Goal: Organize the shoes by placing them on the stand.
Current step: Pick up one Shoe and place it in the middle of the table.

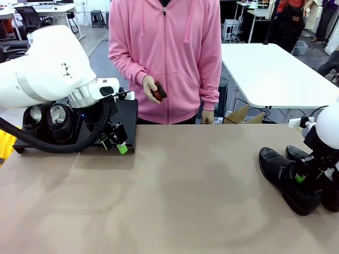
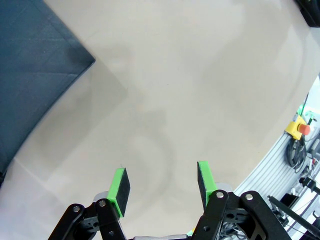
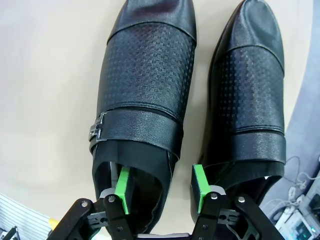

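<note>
Across the beige tabletop, at its far side, a person in a pink hoodie is standing and holding a small reddish-brown object in one hand. At the robot's left the stand is already carrying two black shoes, heels toward the camera, and part of its panel is showing free. The left gripper is hovering over bare tabletop just beside the stand's corner, its jaws standing apart and holding nothing.

At the right, two more dress shoes are lying side by side on the tabletop, well apart from the stand. The right gripper is reaching into the buckled shoe. One finger is sitting inside the opening and the other is outside, in the gap toward the neighbour shoe. The jaws are not pinching the wall yet.

I am judging that the step in hand is the grasp of this shoe. To do it well, the gripper should be going deep enough to pinch the side wall firmly, without catching the neighbour shoe, and then lifting straight up.
</note>
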Controlling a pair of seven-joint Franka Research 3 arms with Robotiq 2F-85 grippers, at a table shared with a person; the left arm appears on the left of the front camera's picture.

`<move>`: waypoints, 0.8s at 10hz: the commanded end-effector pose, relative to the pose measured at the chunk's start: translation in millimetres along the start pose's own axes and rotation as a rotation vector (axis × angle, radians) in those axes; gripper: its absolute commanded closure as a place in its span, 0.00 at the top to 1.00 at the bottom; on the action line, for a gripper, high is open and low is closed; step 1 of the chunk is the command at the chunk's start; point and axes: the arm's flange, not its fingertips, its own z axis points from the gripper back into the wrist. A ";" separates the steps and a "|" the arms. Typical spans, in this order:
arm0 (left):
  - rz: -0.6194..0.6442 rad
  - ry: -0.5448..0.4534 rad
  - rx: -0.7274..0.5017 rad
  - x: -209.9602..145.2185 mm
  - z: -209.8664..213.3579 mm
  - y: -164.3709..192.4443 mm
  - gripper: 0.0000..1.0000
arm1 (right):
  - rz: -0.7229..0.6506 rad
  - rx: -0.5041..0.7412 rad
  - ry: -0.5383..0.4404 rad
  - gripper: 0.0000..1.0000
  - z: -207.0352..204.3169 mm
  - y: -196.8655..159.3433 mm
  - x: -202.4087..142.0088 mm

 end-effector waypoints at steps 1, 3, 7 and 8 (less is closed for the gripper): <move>-0.008 0.006 0.005 -5.2 2.3 0.3 0.71 | -0.020 -0.013 -0.005 0.62 -6.6 0.6 -5.2; -0.008 0.006 0.005 -5.2 2.3 0.3 0.71 | -0.002 -0.013 0.016 0.54 -6.7 1.5 -6.5; -0.008 0.006 0.005 -5.2 2.3 0.3 0.71 | 0.011 0.016 0.053 0.00 -15.5 -1.6 -4.8; -0.008 0.006 0.005 -5.2 2.3 0.3 0.71 | 0.013 0.029 0.063 0.00 -19.1 -2.7 -3.2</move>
